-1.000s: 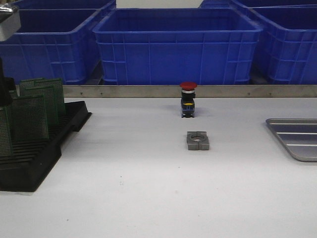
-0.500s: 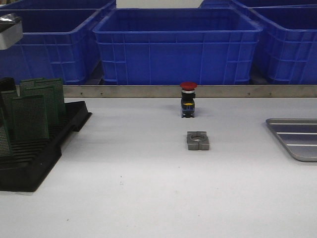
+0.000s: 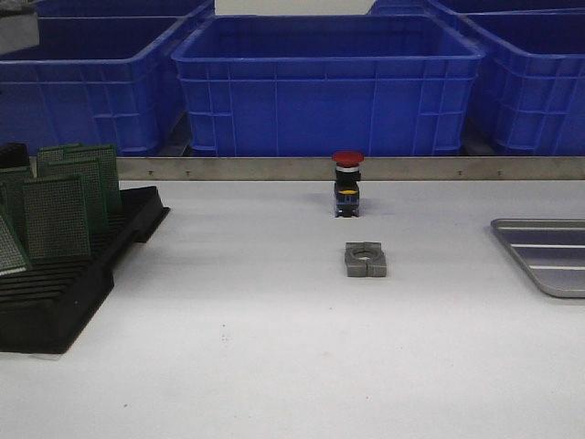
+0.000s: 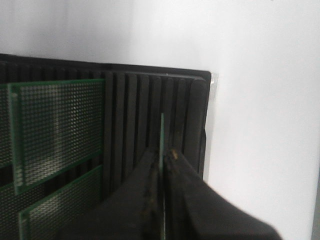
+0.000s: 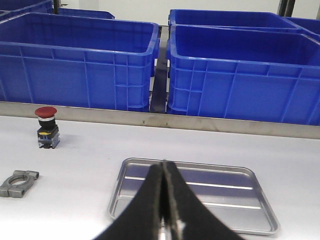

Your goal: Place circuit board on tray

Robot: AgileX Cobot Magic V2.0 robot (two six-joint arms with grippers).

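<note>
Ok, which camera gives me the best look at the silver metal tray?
The right wrist view: the shallow silver-grey metal tray shows almost whole, rim and ribbed floor, partly behind the shut right hand. The front view catches only its left corner at the frame's right edge. The left wrist view misses it.

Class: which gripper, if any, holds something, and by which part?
The left gripper pinches a circuit board by its edge, above the rack. The right gripper is shut, holding nothing.
</note>
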